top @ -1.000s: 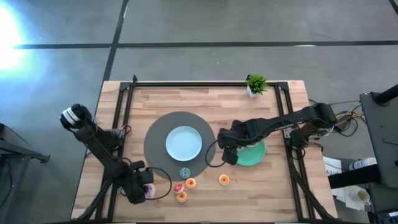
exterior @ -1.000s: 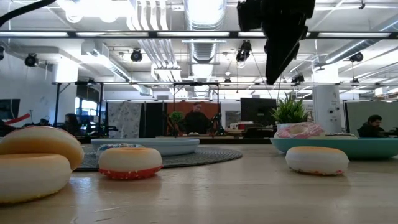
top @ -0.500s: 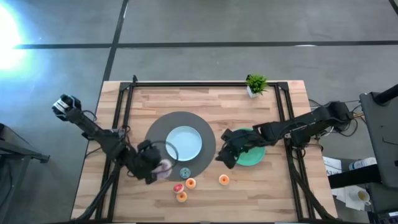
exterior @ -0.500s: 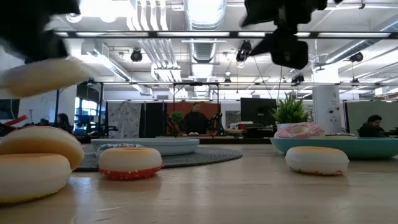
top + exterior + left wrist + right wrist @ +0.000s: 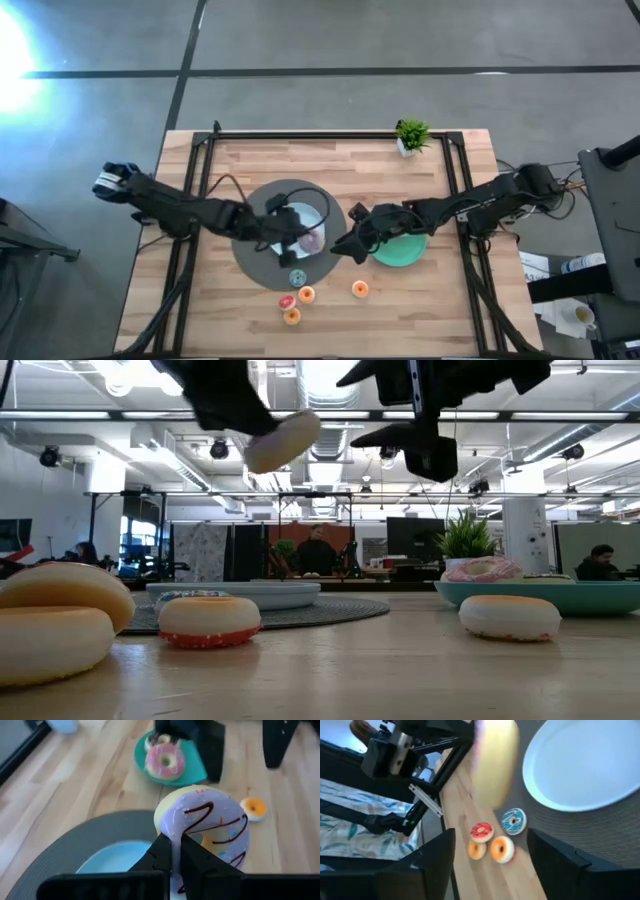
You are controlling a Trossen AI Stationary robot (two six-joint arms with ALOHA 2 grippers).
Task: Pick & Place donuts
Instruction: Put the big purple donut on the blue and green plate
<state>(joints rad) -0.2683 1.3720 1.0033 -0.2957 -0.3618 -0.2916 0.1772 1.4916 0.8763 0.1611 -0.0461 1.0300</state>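
The left gripper [image 5: 171, 854] is clamped on the rim of a pale lilac-iced ring donut with brown drizzle [image 5: 209, 827], held in the air above the round light-blue plate [image 5: 288, 216] on its dark grey mat [image 5: 250, 245]. At 3 o'clock of that plate, the right gripper [image 5: 349, 246] hangs with fingers spread wide and empty beside the green plate [image 5: 405, 253] holding a pink-iced donut [image 5: 164, 762]. 3 mini donuts lie on the wooden table [image 5: 430, 300] at 6 o'clock of the mat.
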